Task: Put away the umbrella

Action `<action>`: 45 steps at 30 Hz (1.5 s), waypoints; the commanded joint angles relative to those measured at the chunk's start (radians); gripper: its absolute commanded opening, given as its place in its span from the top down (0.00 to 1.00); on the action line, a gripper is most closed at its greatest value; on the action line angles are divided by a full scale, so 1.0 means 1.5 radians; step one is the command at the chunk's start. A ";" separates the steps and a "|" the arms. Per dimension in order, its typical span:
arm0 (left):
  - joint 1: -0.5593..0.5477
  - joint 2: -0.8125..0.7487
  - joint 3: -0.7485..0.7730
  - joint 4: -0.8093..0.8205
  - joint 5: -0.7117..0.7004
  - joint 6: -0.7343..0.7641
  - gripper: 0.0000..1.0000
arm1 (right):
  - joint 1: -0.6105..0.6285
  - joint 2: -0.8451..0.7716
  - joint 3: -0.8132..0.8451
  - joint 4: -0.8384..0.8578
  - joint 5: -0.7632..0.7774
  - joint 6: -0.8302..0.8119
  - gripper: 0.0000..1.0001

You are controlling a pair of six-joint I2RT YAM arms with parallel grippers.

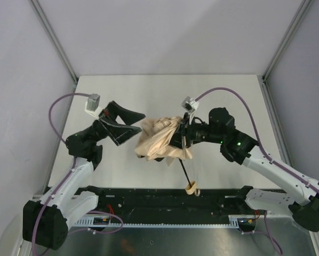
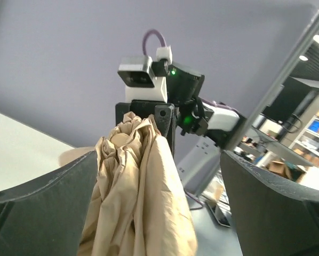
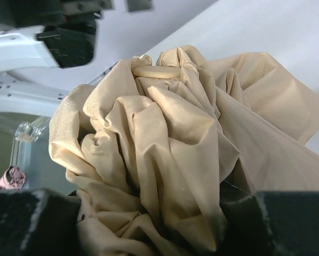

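The umbrella (image 1: 158,140) is a bunched beige bundle at the table's middle. Its thin black shaft (image 1: 184,172) slants down to the pale handle (image 1: 191,188) near the front edge. My right gripper (image 1: 181,136) is shut on the bundle's right side; in the right wrist view the fabric (image 3: 170,149) fills the space between the fingers (image 3: 295,224). My left gripper (image 1: 134,124) is open, just left of the fabric. In the left wrist view the umbrella (image 2: 143,197) hangs between its wide-apart fingers (image 2: 42,208), nearer the left one, and the right gripper (image 2: 162,114) shows clamped on the top.
The white table (image 1: 165,93) is walled by grey panels with metal posts at the back corners. A black rail (image 1: 165,200) with both arm bases runs along the near edge. Purple cables loop above each wrist.
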 commanded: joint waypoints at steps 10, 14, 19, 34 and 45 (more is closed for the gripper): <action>-0.300 -0.112 0.244 -0.788 -0.364 0.769 0.01 | -0.097 -0.007 0.051 -0.143 0.076 0.116 1.00; -0.421 -0.064 0.268 -0.840 -0.481 0.866 0.01 | -0.099 -0.011 0.070 -0.156 0.060 0.139 1.00; -0.470 -0.005 0.290 -0.906 -0.523 0.909 0.01 | -0.110 -0.029 0.081 -0.159 0.007 0.158 1.00; -0.412 -0.049 0.245 -0.925 -0.426 0.878 0.98 | -0.152 -0.101 0.082 -0.269 -0.197 -0.026 1.00; -0.372 -0.107 0.125 -0.895 -0.268 0.792 1.00 | -0.212 -0.127 0.068 -0.172 -0.241 -0.019 1.00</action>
